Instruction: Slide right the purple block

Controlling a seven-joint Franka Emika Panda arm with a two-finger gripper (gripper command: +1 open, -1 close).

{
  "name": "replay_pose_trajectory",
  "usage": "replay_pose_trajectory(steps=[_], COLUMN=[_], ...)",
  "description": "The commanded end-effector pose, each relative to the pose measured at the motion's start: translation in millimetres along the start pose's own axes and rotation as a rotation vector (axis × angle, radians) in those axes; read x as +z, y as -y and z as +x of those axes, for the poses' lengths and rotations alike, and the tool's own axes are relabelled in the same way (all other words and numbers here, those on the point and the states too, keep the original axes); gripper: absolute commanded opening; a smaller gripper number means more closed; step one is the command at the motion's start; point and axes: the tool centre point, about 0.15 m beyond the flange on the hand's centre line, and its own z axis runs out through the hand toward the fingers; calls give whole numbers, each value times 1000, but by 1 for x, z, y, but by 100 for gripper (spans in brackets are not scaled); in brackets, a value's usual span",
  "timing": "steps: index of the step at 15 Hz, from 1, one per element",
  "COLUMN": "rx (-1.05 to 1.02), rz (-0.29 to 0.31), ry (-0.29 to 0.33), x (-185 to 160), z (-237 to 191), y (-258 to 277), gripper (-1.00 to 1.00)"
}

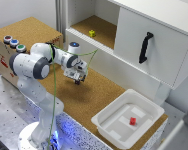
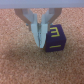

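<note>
In the wrist view, the purple block (image 2: 56,40) with yellow lettering lies on the cork surface. My gripper (image 2: 40,44) is shut with its fingertips pressed together, and it holds nothing. The tips stand right beside one side face of the block, touching it or nearly so. In the exterior view, my gripper (image 1: 77,80) is low over the cork table in front of the white cabinet. The block under it is mostly hidden there.
A white tray (image 1: 109,125) holding a red block (image 1: 132,120) stands at the exterior view's right front. A yellow block (image 1: 92,33) sits in the open cabinet shelf. A sliding door with a black handle (image 1: 145,47) is behind. A button box (image 1: 14,43) stands at the left.
</note>
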Motion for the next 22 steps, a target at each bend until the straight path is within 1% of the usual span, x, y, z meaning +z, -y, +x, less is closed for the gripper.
replay_pose_trajectory(steps=[1, 7, 11, 13, 16, 18, 22], rx=[13, 112, 218, 252, 276, 291, 316], rz=[-34, -76, -55, -60, -101, -139, -185], ry=[-34, -46, -36, -44, -49, -43, -21], x=[20, 18, 21, 17, 11, 11, 14], z=[18, 30, 40, 45, 50, 52, 49], y=[-24, -66, -95, -108, -133, -151, -175], gripper=[-100, -100, -100, -100, -100, -100, -100])
